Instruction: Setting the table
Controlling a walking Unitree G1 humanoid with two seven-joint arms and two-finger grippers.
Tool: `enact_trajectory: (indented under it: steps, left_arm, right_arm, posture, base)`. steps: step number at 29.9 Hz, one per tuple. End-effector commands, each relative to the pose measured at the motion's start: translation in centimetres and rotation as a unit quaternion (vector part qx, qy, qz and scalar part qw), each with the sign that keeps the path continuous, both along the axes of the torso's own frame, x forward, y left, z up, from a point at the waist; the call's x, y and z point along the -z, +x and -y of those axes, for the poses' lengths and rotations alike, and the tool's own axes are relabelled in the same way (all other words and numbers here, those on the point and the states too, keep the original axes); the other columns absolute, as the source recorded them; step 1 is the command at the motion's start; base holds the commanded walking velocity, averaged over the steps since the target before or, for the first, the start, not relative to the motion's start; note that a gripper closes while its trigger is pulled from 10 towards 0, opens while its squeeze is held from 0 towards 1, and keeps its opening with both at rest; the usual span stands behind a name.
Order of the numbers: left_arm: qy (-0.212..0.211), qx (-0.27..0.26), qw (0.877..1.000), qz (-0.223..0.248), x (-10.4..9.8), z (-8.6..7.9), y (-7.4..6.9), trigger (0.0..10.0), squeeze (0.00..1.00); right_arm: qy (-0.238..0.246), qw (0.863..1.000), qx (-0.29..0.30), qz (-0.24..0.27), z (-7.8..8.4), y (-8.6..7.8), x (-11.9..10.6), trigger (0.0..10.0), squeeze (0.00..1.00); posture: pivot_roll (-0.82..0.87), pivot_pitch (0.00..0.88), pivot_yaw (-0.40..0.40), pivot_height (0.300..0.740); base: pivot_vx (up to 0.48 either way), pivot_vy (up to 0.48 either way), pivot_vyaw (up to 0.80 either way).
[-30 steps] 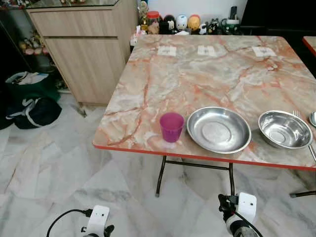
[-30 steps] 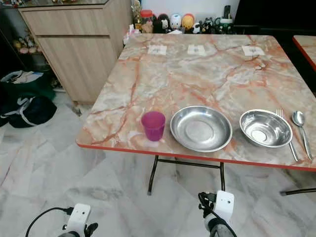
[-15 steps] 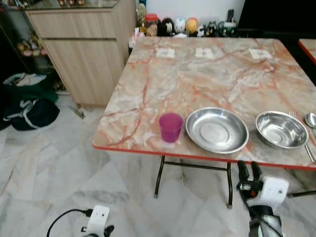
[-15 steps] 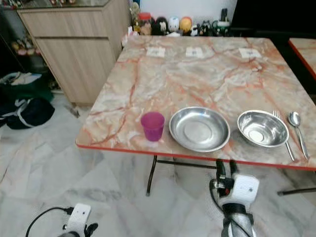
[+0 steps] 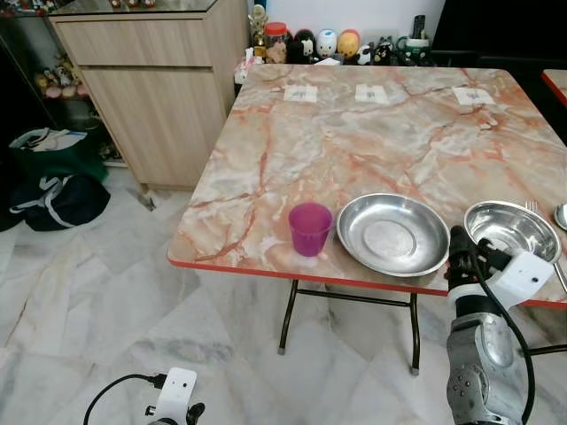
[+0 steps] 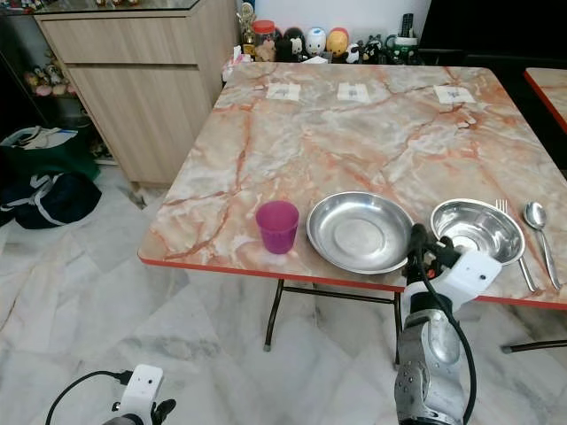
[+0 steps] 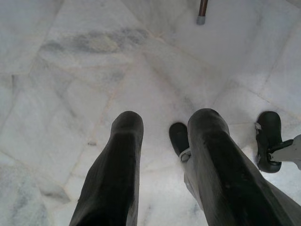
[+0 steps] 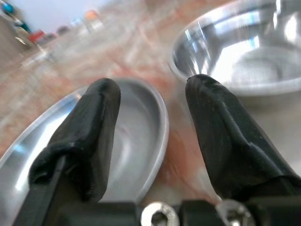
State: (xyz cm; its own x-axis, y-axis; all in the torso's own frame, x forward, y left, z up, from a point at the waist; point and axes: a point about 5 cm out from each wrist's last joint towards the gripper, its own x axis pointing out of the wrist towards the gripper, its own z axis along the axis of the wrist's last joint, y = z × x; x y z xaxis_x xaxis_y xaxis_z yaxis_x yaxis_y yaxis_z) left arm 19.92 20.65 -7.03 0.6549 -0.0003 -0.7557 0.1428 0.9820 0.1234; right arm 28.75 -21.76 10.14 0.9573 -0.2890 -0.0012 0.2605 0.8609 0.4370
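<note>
- Eye views: right gripper (image 6: pixel 419 241) has risen from below the table (image 6: pixel 372 133) edge to the gap between plate (image 6: pixel 360 231) and bowl (image 6: pixel 477 230); likely reaching for one. Cup (image 6: pixel 277 227) just left of plate, unmoved.
- Right wrist: fingers (image 8: pixel 89 127) apart, empty.
- Left wrist: left gripper (image 7: pixel 162 141) apart, idle over floor.

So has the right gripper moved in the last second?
Yes. The right gripper has risen from below the table edge to the gap between plate and bowl.
</note>
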Motion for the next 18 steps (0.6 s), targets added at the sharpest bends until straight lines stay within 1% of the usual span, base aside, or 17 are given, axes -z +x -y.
enact_trajectory:
  steps: [1, 2, 4, 6, 9, 12, 13, 15, 16, 18]
  left_arm:
    - [0.006, 0.002, 1.0, -0.01, 0.3, -0.4, -0.6, 10.0, 0.0]
    - [0.006, 0.002, 1.0, -0.011, 0.3, -0.4, -0.7, 10.0, 0.0]
    - [0.006, 0.002, 1.0, -0.011, 0.3, -0.4, -0.7, 10.0, 0.0]
    - [0.007, 0.004, 1.0, -0.012, 0.3, -0.4, -0.7, 10.0, 0.0]
    - [0.007, 0.005, 1.0, -0.012, 0.3, -0.4, -0.7, 10.0, 0.0]
    - [0.008, 0.007, 1.0, -0.012, 0.3, -0.4, -0.7, 10.0, 0.0]
    - [0.008, 0.008, 1.0, -0.012, 0.3, -0.4, -0.7, 10.0, 0.0]
    - [0.008, 0.009, 1.0, -0.012, 0.3, -0.4, -0.6, 10.0, 0.0]
    - [0.008, 0.009, 1.0, -0.011, 0.3, -0.4, -0.6, 10.0, 0.0]
    - [0.008, 0.01, 1.0, -0.011, 0.2, -0.4, -0.6, 10.0, 0.0]
  right_arm:
    - [0.019, 1.0, 0.004, -0.006, 0.0, 0.3, 0.0, 10.0, 0.98]
    - [0.02, 1.0, 0.001, -0.007, -0.1, 0.3, 0.0, 10.0, 0.01]
    - [0.022, 1.0, -0.004, -0.009, -0.2, 0.4, 0.0, 10.0, 0.0]
    - [0.03, 0.999, -0.012, -0.024, -0.4, 0.3, 0.3, 10.0, 0.0]
    - [0.036, 0.999, -0.013, -0.031, -0.4, 0.3, 0.4, 10.0, 0.0]
    - [0.05, 0.997, -0.017, -0.056, -0.1, 0.4, 0.9, 10.0, 0.0]
    - [0.06, 0.996, -0.018, -0.059, 0.0, 0.6, 0.8, 10.0, 0.0]
    - [0.062, 0.996, -0.02, -0.063, 0.2, 0.8, 0.8, 10.0, 0.0]
    - [0.065, 0.996, -0.019, -0.06, 0.4, 1.3, 0.4, 10.0, 0.0]
    - [0.065, 0.996, -0.017, -0.062, 0.5, 1.7, 0.2, 10.0, 0.0]
  posture:
    - [-0.09, 0.095, -0.006, 0.74]
    - [-0.09, 0.097, -0.005, 0.74]
    - [-0.09, 0.097, -0.005, 0.74]
    - [-0.09, 0.101, -0.006, 0.74]
    - [-0.09, 0.101, -0.006, 0.74]
    - [-0.09, 0.101, -0.004, 0.74]
    - [-0.09, 0.101, -0.003, 0.74]
    - [-0.09, 0.101, -0.003, 0.74]
    - [-0.09, 0.099, -0.002, 0.74]
    - [-0.09, 0.099, -0.001, 0.74]
  base:
    - [0.0, 0.0, 0.0]
    - [0.0, 0.0, 0.0]
    - [0.0, 0.0, 0.0]
    - [0.0, 0.0, 0.0]
    - [0.0, 0.0, 0.0]
    - [0.0, 0.0, 0.0]
    - [0.0, 0.0, 0.0]
    - [0.0, 0.0, 0.0]
    - [0.0, 0.0, 0.0]
    - [0.0, 0.0, 0.0]
